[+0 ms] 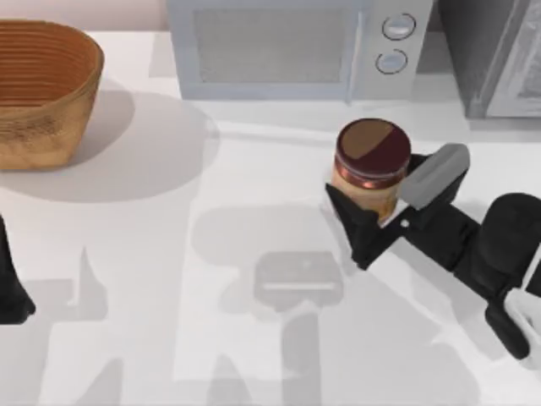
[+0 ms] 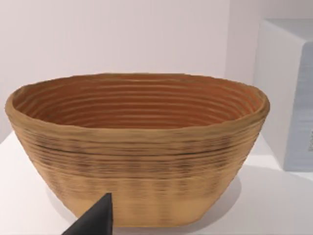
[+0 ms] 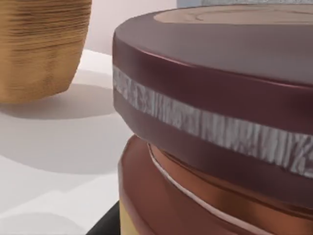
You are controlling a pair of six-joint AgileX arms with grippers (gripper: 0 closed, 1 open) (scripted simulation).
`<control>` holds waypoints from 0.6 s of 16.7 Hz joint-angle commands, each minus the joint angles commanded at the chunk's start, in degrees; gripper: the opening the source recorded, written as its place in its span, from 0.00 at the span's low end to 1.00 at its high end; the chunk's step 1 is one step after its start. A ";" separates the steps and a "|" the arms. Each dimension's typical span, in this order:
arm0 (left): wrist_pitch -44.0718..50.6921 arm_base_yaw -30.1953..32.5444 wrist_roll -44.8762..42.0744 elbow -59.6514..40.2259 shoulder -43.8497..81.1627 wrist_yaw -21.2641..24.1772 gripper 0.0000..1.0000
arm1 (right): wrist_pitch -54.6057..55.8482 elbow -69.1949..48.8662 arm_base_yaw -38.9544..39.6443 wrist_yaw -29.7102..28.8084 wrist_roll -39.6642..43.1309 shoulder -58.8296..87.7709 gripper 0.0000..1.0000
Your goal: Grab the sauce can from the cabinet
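A: Closest to our right wrist camera, the sauce can [image 3: 220,122] is looming large, its maroon lid ringed by a pale band and the copper shoulder showing under it.

B: From above, we are seeing the sauce can [image 1: 370,167] held upright above the white counter [image 1: 169,254], toward the right side and nearer the far edge, just in front of the pale microwave [image 1: 296,46].

A: And our right pincer [image 1: 385,199] is reaching in from the right edge and pinching the can, one dark finger pressing its near side, the grey-tipped finger on the side toward the right edge.

B: The cabinet [image 1: 494,55] is sitting in the far right corner, apart from the can.

A: Our left arm is resting at the left edge of the counter. We are seeing one dark fingertip of the left pincer [image 2: 95,220] in the left wrist view, and we cannot tell whether it is spread or pressed together.

B: The wicker basket [image 1: 42,89] is sitting in the far left corner, well apart from the can, and it is facing our left wrist camera.
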State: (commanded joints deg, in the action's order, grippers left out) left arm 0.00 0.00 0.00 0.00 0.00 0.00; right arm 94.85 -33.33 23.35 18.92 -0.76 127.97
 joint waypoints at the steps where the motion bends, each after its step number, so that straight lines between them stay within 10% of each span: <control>1: 0.00 0.00 0.00 0.00 0.00 0.00 1.00 | 0.00 0.00 0.00 0.00 0.00 0.00 0.30; 10: 0.00 0.00 0.00 0.00 0.00 0.00 1.00 | 0.00 0.00 0.00 0.00 0.00 0.00 0.98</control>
State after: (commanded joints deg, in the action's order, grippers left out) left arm 0.00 0.00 0.00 0.00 0.00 0.00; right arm 94.85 -33.33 23.35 18.92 -0.76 127.97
